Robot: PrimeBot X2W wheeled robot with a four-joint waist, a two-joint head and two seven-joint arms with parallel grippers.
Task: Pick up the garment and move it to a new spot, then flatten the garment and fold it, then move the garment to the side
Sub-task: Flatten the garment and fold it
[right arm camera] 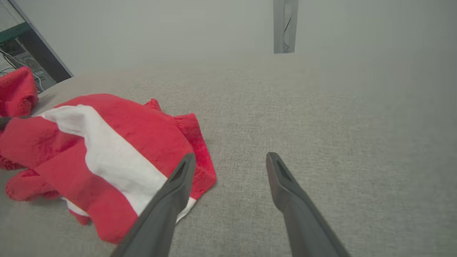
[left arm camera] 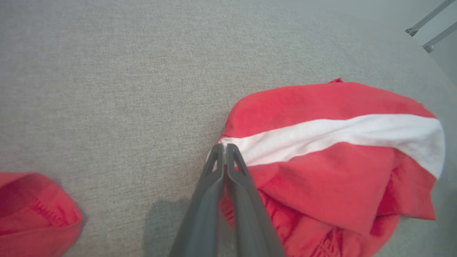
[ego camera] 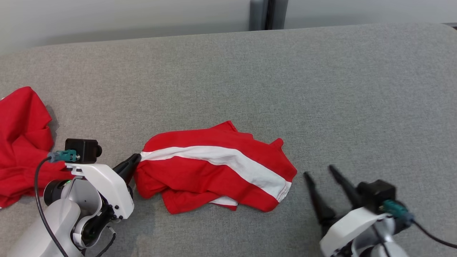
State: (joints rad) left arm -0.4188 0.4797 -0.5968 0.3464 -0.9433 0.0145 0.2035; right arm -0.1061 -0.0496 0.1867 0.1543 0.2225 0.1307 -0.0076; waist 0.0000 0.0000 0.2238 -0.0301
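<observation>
The garment (ego camera: 214, 171) is red with a white stripe and lies crumpled on the grey padded surface (ego camera: 250, 89), a little left of centre. My left gripper (ego camera: 136, 158) is shut on the garment's left edge, right at the end of the white stripe. In the left wrist view the two fingers meet at the left gripper's tips (left arm camera: 225, 147), pinching the garment (left arm camera: 321, 160) where the stripe starts. My right gripper (ego camera: 319, 170) stands open just right of the cloth, apart from it. In the right wrist view the right gripper (right arm camera: 231, 156) is over bare surface beside the garment (right arm camera: 107, 142).
A second red cloth (ego camera: 21, 142) lies bunched at the far left edge, behind my left arm; this red cloth (left arm camera: 32, 210) also shows in the left wrist view. A wall and a dark post (ego camera: 264, 14) stand beyond the surface's far edge.
</observation>
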